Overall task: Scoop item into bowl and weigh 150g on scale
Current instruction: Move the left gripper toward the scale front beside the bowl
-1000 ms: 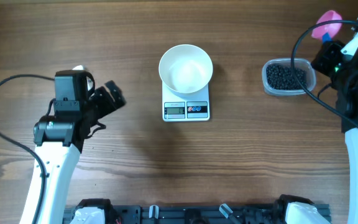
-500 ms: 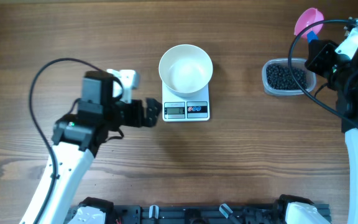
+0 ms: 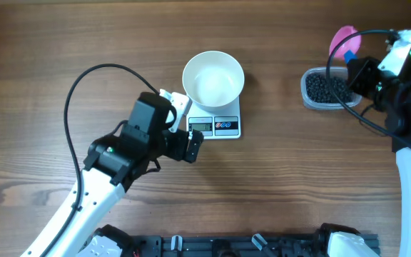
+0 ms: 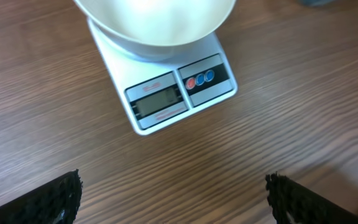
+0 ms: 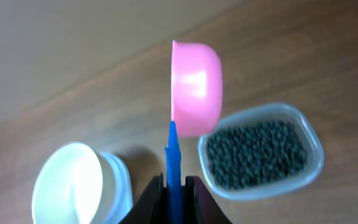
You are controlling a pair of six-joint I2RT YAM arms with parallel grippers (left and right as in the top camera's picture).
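Note:
The white bowl point(image 3: 213, 78) point(image 4: 160, 25) sits empty on the white scale point(image 3: 214, 126) point(image 4: 166, 99). My left gripper point(image 3: 188, 126) point(image 4: 174, 199) hovers wide open at the scale's front left corner, and only bare table lies between its fingertips point(image 4: 61, 199). The item, a heap of black beads point(image 3: 327, 87) point(image 5: 257, 152), fills a clear tub at the right. My right gripper point(image 3: 355, 61) point(image 5: 173, 186) is shut on the blue handle point(image 5: 172, 158) of a pink scoop point(image 3: 344, 41) point(image 5: 194, 87). The scoop hangs above the tub's far left corner, turned on its side.
The clear plastic tub point(image 3: 307, 100) stands about a hand's width right of the scale. Black cables loop over both arms. A black rail point(image 3: 220, 246) runs along the table's front edge.
My left arm has swung right from the table's left side up to the scale, still open. The right gripper has carried the pink scoop left and down toward the tub.

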